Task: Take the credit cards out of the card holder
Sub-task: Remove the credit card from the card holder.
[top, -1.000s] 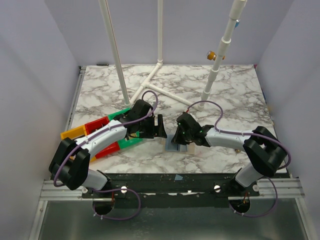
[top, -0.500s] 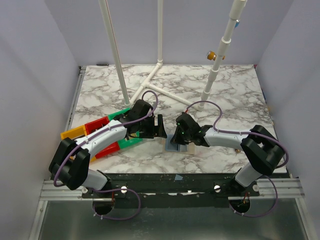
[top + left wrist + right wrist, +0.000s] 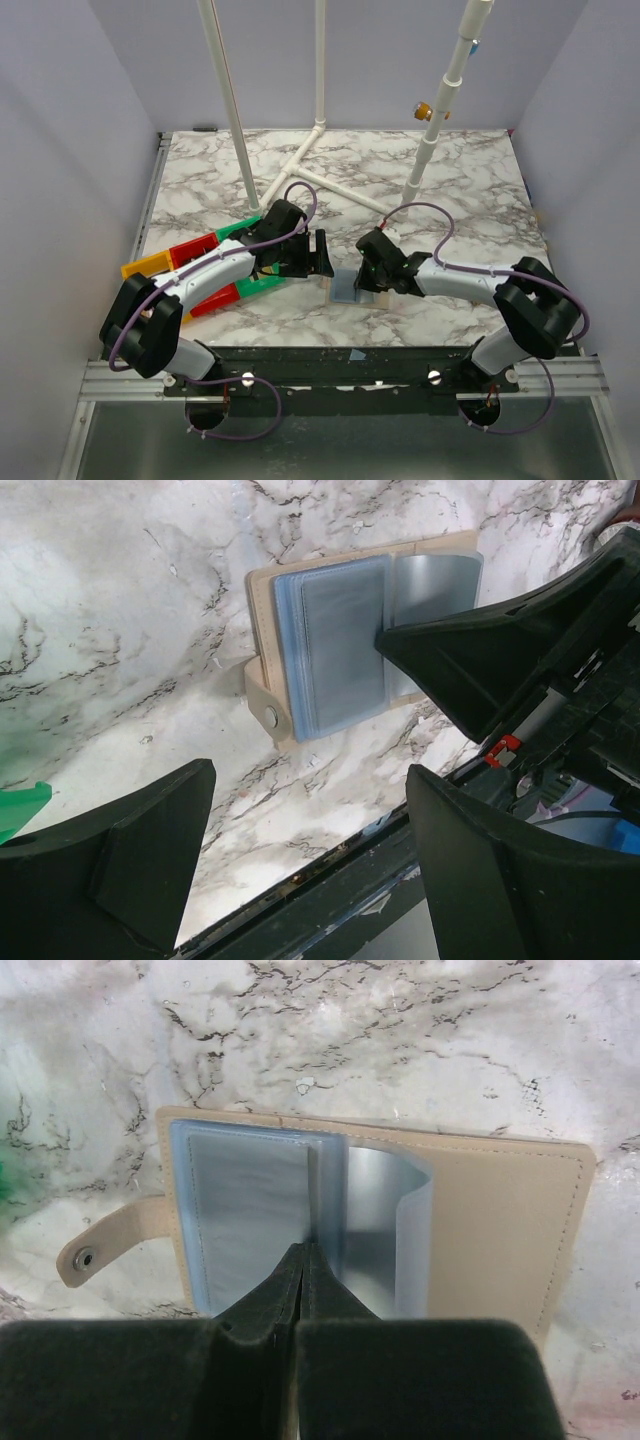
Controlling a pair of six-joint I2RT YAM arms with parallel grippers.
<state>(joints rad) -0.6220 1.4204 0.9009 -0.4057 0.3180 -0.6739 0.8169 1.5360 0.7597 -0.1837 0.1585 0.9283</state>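
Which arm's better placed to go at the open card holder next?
Probably right: the right fingers, shut, touch the card holder's plastic sleeves at the fold, while the left fingers hang open off to one side of it.

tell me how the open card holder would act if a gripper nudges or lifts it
Probably slides easily: the card holder lies flat and thin on the smooth marble table. Its clear sleeves look floppy; one page bows upward beside the shut right gripper. It seems light, so tugging a sleeve may drag the whole holder along.
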